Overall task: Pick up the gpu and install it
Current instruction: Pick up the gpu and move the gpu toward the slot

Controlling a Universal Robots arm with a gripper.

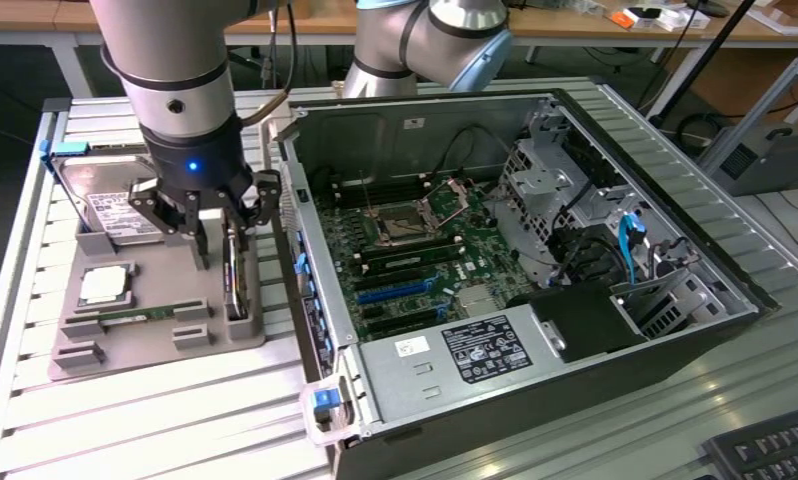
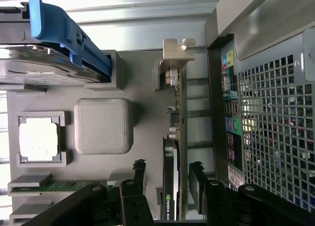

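The gpu (image 1: 235, 287) is a thin dark card with a silvery bracket end. It stands on its edge in a slot of the grey holder tray (image 1: 146, 345), right beside the open computer case (image 1: 506, 230). My gripper (image 1: 216, 250) hangs just over it and is open. In the wrist view the gpu (image 2: 173, 147) runs between my two black fingers (image 2: 139, 176), one on each side of the card, and the gripper (image 2: 167, 176) straddles its near end. The jaws stand apart from the card's faces.
On the same tray lie a hard drive (image 1: 106, 205) with a blue bracket, a processor (image 1: 103, 285) and a green memory stick (image 1: 139, 317). The case's motherboard shows blue expansion slots (image 1: 392, 290). The case's perforated back wall (image 2: 266, 117) is close beside the gpu.
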